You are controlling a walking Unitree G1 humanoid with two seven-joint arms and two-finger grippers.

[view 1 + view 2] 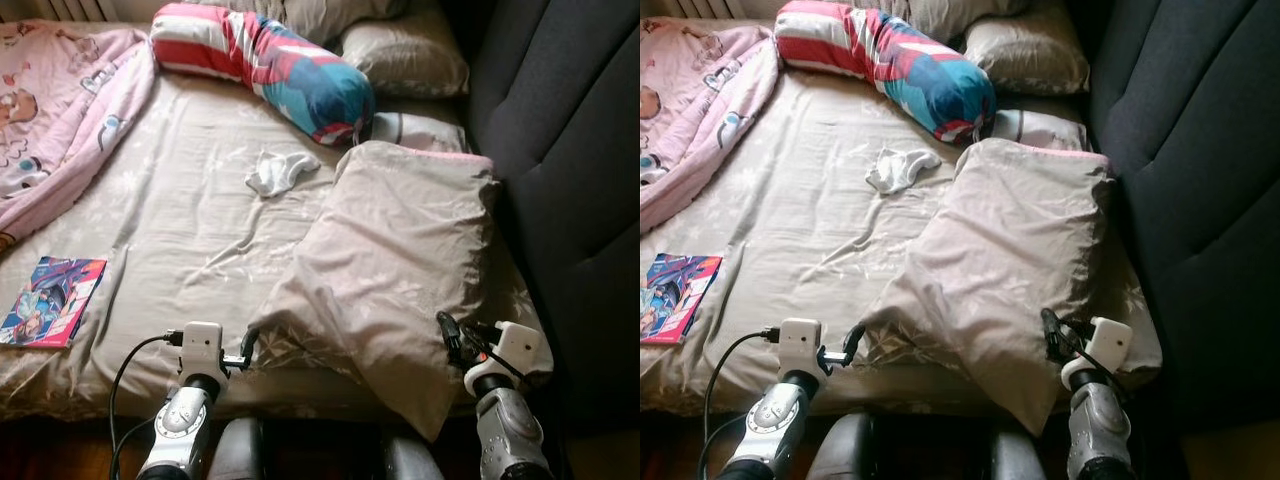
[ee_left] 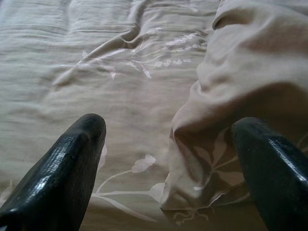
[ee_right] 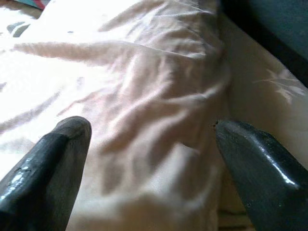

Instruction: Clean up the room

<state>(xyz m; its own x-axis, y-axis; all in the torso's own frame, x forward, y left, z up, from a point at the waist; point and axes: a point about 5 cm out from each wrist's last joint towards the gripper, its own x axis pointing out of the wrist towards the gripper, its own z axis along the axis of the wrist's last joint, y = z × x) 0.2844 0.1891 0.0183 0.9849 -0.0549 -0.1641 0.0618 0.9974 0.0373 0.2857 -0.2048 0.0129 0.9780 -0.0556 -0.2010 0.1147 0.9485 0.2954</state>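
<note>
- Beige sheet (image 1: 190, 230) with a pale leaf print covers the bed and lies rumpled across the whole scene; a dark padded headboard (image 1: 570, 150) rises along the right side
- a large beige pillow (image 1: 400, 270) lies tilted on the right half of the bed, its near corner hanging over the near edge, its far end close to the headboard
- a bolster (image 1: 270, 65) in red, white and blue stripes lies across the far part of the bed; just beyond it on the right sits a second grey pillow (image 1: 405, 55), and a smaller pale cushion (image 1: 420, 130) peeps out between the bolster and the large pillow
- a small white crumpled cloth (image 1: 278, 172) lies on the sheet near the middle, apart from the bolster and just left of the large pillow
- a pink blanket (image 1: 60, 110) with cartoon figures is bunched at the far left
- a colourful magazine (image 1: 52, 300) lies flat at the near left edge
- the left gripper (image 2: 168, 144) hovers at the near edge, its fingers (image 2: 72, 163) spread wide on either side of the pillow's near left corner, not closed on it
- the right gripper (image 3: 154, 144) is at the pillow's near right side, its fingers (image 3: 255, 168) also wide apart with the pillow fabric between them
</note>
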